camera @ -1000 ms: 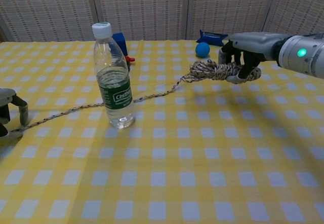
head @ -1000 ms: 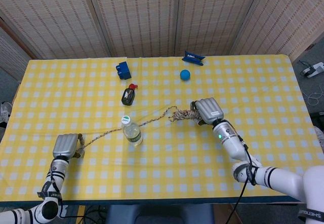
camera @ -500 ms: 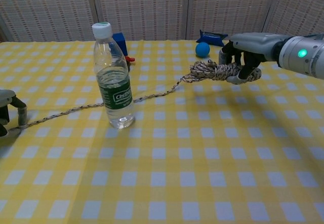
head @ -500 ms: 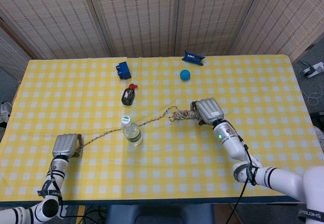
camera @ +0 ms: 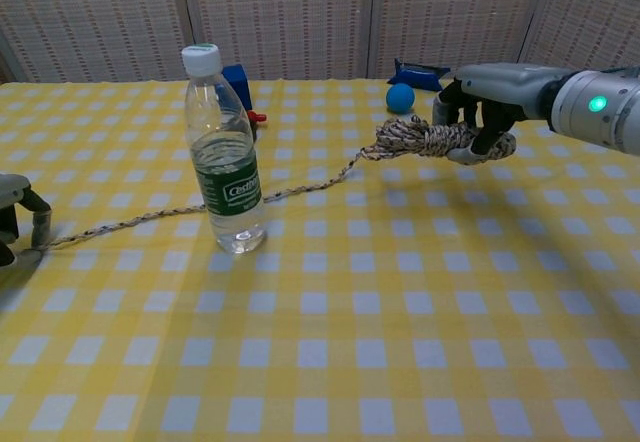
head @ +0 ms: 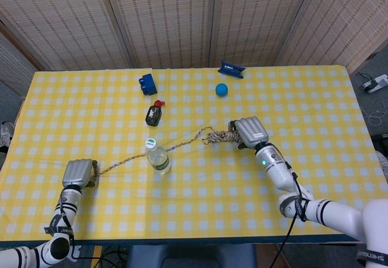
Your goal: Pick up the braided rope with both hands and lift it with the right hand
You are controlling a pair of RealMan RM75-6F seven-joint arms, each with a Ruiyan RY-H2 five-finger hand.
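Observation:
A braided rope point(head: 182, 142) runs across the yellow checked table from lower left to a coiled bundle point(camera: 425, 139) at the right. My right hand point(head: 250, 133) grips that bundle and holds it just above the cloth; in the chest view the right hand point(camera: 490, 100) has its fingers curled around the coil. My left hand point(head: 79, 173) sits at the rope's other end near the left front edge, and holds that end point(camera: 40, 243). In the chest view the left hand point(camera: 14, 220) is cut off by the frame edge.
A water bottle point(head: 157, 157) stands upright just in front of the rope's middle. Behind it lie a small dark bottle with a red cap point(head: 154, 114), a blue block point(head: 147, 83), a blue ball point(head: 222, 89) and a blue packet point(head: 231, 69).
My left hand has slid a little toward the left and back with the rope end, pulling the strand straighter. The right hand and coil have hardly moved.

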